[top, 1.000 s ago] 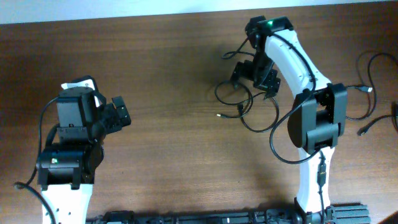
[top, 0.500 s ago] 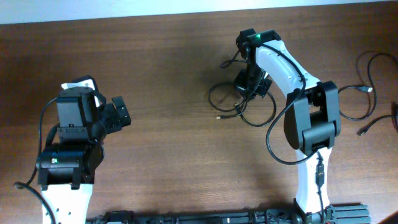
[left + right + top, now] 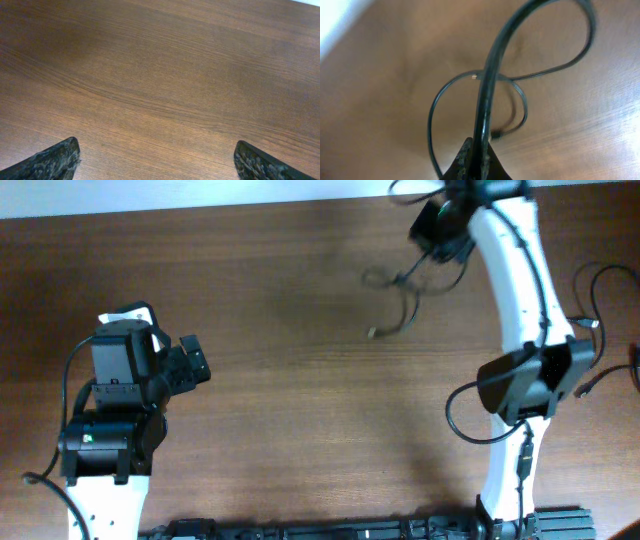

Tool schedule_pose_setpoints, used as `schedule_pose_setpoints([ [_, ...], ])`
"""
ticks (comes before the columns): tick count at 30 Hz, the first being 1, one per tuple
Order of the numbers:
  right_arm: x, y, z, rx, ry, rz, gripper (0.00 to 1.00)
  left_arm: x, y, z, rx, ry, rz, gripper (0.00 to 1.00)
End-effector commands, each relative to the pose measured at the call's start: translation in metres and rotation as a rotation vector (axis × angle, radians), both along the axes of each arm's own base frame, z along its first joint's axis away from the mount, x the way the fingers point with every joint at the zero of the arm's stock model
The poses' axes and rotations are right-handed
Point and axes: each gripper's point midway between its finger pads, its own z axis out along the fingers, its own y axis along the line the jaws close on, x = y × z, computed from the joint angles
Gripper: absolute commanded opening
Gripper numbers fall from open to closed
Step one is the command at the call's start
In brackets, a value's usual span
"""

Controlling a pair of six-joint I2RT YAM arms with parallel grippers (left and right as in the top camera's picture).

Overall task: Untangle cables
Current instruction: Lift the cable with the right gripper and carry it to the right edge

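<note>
The cables [image 3: 400, 280] are thin black cords, and one hangs in blurred loops above the brown table [image 3: 300, 430] near its far edge, a small plug [image 3: 372, 333] dangling at its low end. My right gripper [image 3: 440, 225] is raised at the top of the overhead view and is shut on this cord. In the right wrist view the cable [image 3: 490, 75] runs up from the pinched right gripper [image 3: 479, 162] and crosses itself in loops, with a plug [image 3: 496, 135] below. My left gripper [image 3: 192, 365] rests at the left, far from the cord, open over bare wood in the left wrist view [image 3: 155, 162].
More black cords [image 3: 592, 305] lie at the table's right edge beside the right arm's base, one with a plug [image 3: 583, 391]. A pale strip [image 3: 150, 195] marks the far table edge. A black rail [image 3: 330, 530] runs along the front.
My right gripper has shut on the cable and swung up and towards the far edge, lifting the loops off the table. The left arm has not moved.
</note>
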Motion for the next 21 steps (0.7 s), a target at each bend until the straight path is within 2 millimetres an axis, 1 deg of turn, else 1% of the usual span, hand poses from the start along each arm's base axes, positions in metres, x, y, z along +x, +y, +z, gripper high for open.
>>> schedule_pose_setpoints([
  [1, 0.010, -0.045, 0.069, -0.009, -0.194, -0.090, 0.04, 0.001, 0.000, 0.002, -0.016, -0.009, 0.011, 0.99],
  [3, 0.014, -0.072, 0.087, -0.013, -0.254, -0.142, 0.04, 0.001, 0.000, 0.002, -0.016, -0.009, 0.011, 0.99],
  [4, 0.016, -0.089, 0.093, -0.020, -0.281, -0.175, 0.04, 0.001, 0.000, 0.002, -0.016, -0.009, 0.011, 0.99],
  [5, 0.018, -0.117, 0.098, -0.045, -0.305, -0.234, 0.04, 0.001, 0.000, 0.002, -0.016, -0.009, 0.011, 0.99],
  [8, 0.013, -0.165, 0.099, -0.104, -0.310, -0.337, 0.04, 0.001, 0.000, 0.002, -0.016, -0.009, 0.011, 0.99],
  [9, 0.009, -0.186, 0.100, -0.134, -0.311, -0.383, 0.04, 0.001, 0.000, 0.002, -0.016, -0.009, 0.011, 0.99],
  [10, 0.006, -0.199, 0.101, -0.153, -0.315, -0.412, 0.04, 0.001, 0.000, 0.002, -0.016, -0.009, 0.011, 0.99],
  [11, 0.005, -0.208, 0.102, -0.163, -0.320, -0.432, 0.04, 0.001, 0.000, 0.002, -0.016, -0.009, 0.011, 0.99],
  [14, -0.001, -0.247, 0.108, -0.195, -0.348, -0.511, 0.04, 0.001, 0.000, 0.002, -0.016, -0.009, 0.011, 0.99],
  [16, -0.005, -0.268, 0.112, -0.204, -0.368, -0.551, 0.04, 0.001, 0.000, 0.002, -0.016, -0.009, 0.011, 0.99],
  [19, -0.007, -0.292, 0.116, -0.216, -0.399, -0.594, 0.04, 0.001, 0.000, 0.002, -0.016, -0.009, 0.011, 0.99],
  [20, -0.007, -0.302, 0.115, -0.221, -0.406, -0.612, 0.04, 0.001, 0.000, 0.002, -0.016, -0.009, 0.011, 0.99],
  [21, -0.008, -0.307, 0.113, -0.225, -0.404, -0.621, 0.04, 0.001, 0.000, 0.002, -0.016, -0.009, 0.011, 0.99],
])
